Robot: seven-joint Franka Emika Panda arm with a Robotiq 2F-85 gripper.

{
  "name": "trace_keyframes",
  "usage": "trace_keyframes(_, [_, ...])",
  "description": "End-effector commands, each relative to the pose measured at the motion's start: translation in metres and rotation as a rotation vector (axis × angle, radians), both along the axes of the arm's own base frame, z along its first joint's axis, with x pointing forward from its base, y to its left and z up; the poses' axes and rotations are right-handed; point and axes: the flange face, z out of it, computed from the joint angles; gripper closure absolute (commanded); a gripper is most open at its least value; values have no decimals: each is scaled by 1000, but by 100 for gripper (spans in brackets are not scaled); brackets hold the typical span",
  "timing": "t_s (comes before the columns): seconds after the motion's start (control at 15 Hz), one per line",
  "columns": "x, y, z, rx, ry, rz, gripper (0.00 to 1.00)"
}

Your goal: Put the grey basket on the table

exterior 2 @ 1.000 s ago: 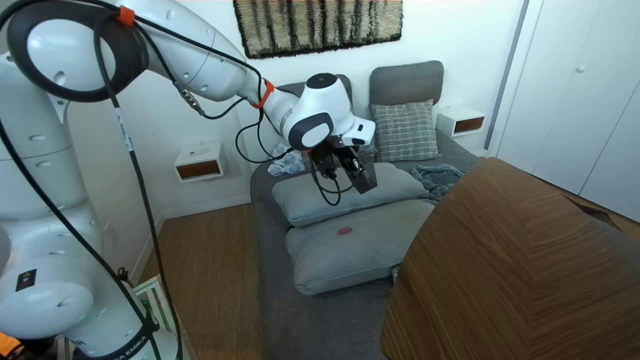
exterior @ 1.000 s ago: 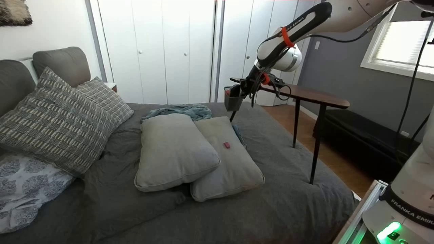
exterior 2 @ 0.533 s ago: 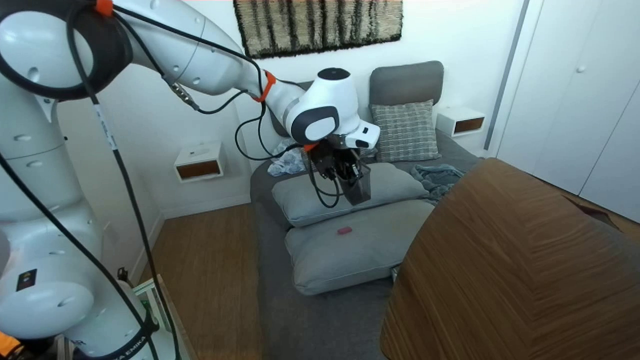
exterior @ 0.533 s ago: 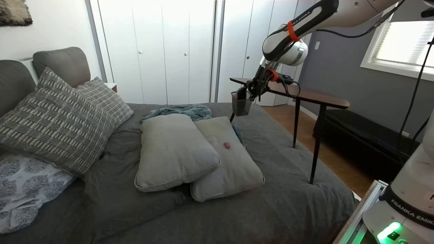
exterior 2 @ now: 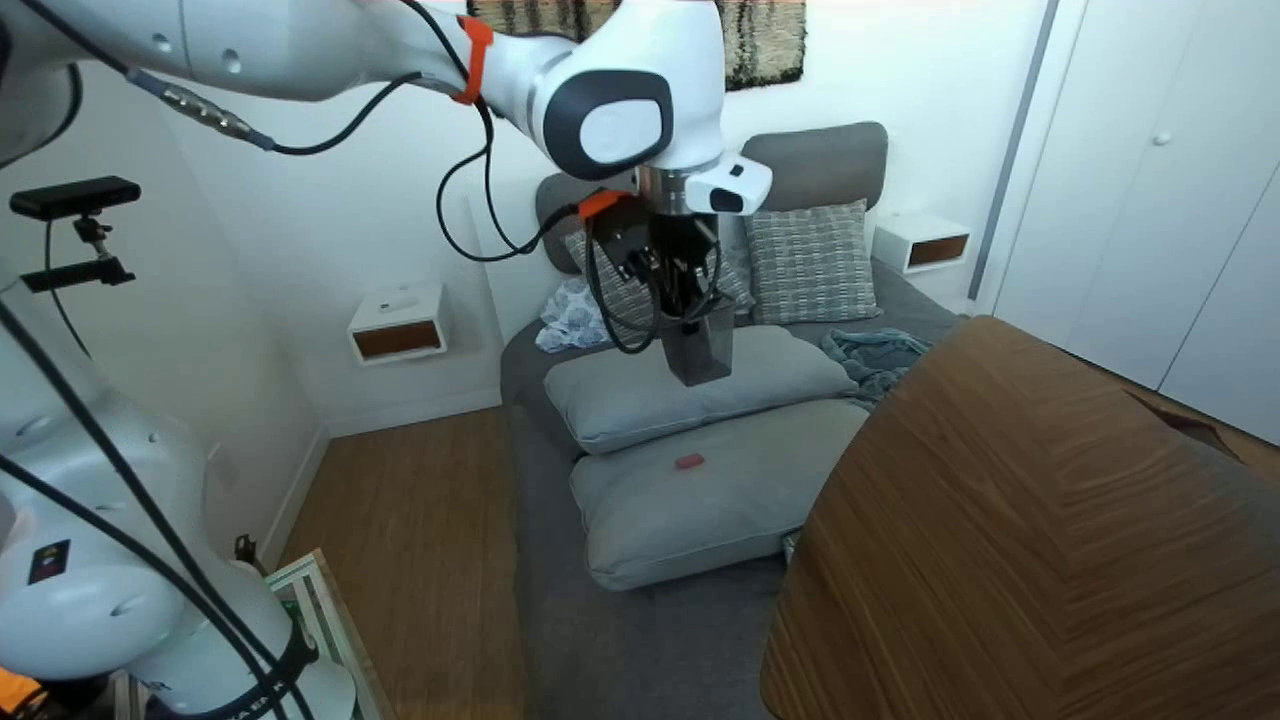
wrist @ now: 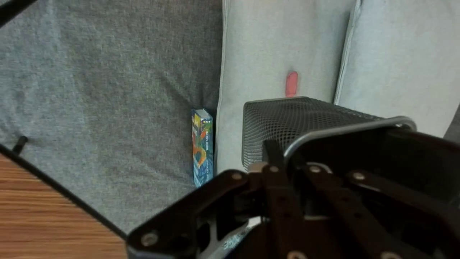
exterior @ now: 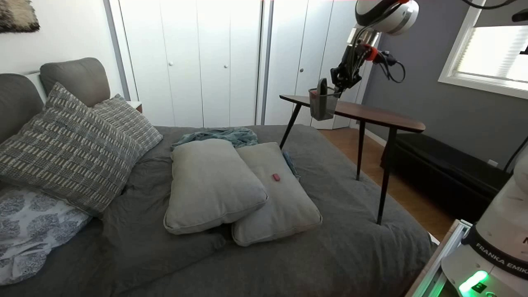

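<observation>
The grey basket [exterior: 323, 108] is a small dark mesh cup with a thin metal rim. It also shows in an exterior view [exterior 2: 700, 350] and the wrist view [wrist: 276, 115]. My gripper [wrist: 285, 153] is shut on its rim, one finger outside the wall and one inside. The basket hangs nearly upright in the air above the pillows. A dark upright thing and something reddish show at its opening; I cannot tell what they are. The table [exterior: 383, 116] has a brown wooden top, also seen in an exterior view [exterior 2: 1000, 520] and the wrist view [wrist: 54, 219]. The basket is beside it.
Two light pillows [exterior: 214, 185] lie on the grey bed [exterior: 330, 255], with a small red object [exterior: 276, 177] on one. A colourful book [wrist: 203, 147] lies by a pillow. The table's black legs [exterior: 385, 181] stand nearby. A dark bench [exterior: 445, 165] is behind.
My gripper has lifted the basket higher, and in an exterior view it has moved right, near the height of the tabletop. The basket has become more upright. Table and pillows have not moved.
</observation>
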Motion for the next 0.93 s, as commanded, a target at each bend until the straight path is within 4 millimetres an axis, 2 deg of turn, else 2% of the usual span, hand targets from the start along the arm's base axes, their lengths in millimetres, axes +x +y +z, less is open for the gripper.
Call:
trace_keyframes(0.0, [-23, -21, 36, 23, -46, -4, 98])
trace_keyframes(0.07, [-23, -19, 36, 25, -73, 14, 98])
trace_keyframes(0.13, [-17, -21, 28, 5, -37, -11, 93])
trace_keyframes(0.33, [-19, -22, 31, 6, -47, 3, 93])
trace_keyframes(0.4, [-19, -21, 30, 7, -45, 4, 98])
trace_keyframes(0.67, [-19, -68, 39, 75, -17, -165, 98])
trace_keyframes(0.87, [-27, -115, 44, 153, 1, -297, 98])
